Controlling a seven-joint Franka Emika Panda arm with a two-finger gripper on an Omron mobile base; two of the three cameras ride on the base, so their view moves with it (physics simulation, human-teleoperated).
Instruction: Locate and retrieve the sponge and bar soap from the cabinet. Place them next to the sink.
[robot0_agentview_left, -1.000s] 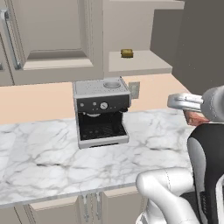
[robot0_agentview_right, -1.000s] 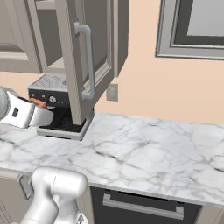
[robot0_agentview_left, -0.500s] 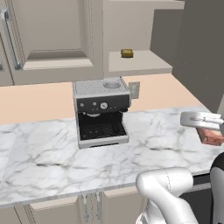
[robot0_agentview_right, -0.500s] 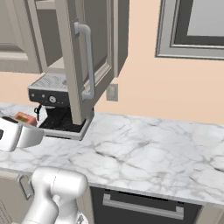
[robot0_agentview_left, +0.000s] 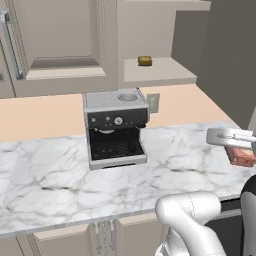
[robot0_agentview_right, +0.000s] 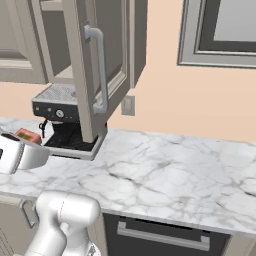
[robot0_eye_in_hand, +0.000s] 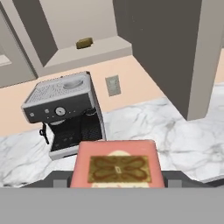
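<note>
I am gripping the soap (robot0_eye_in_hand: 117, 168) in my pincer (robot0_agentview_left: 239, 148), hanging low over the counter (robot0_agentview_left: 60, 185), right of the coffee machine (robot0_agentview_left: 115, 127). The sponge (robot0_agentview_left: 145, 61) is sitting on the cabinet (robot0_agentview_left: 165, 75) shelf above that machine. Swinging fast could be loosening the soap, and it might drop short of the sink.

coffee machine (robot0_agentview_left: 116, 128) upright on marble counter (robot0_agentview_left: 50, 180)

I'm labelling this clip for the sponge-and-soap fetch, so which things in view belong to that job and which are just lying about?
Belongs to the job:
- bar soap, held in the gripper over the counter
- sponge, on the open cabinet shelf

Just lying about:
- coffee machine on the marble counter
- wall outlet
</note>
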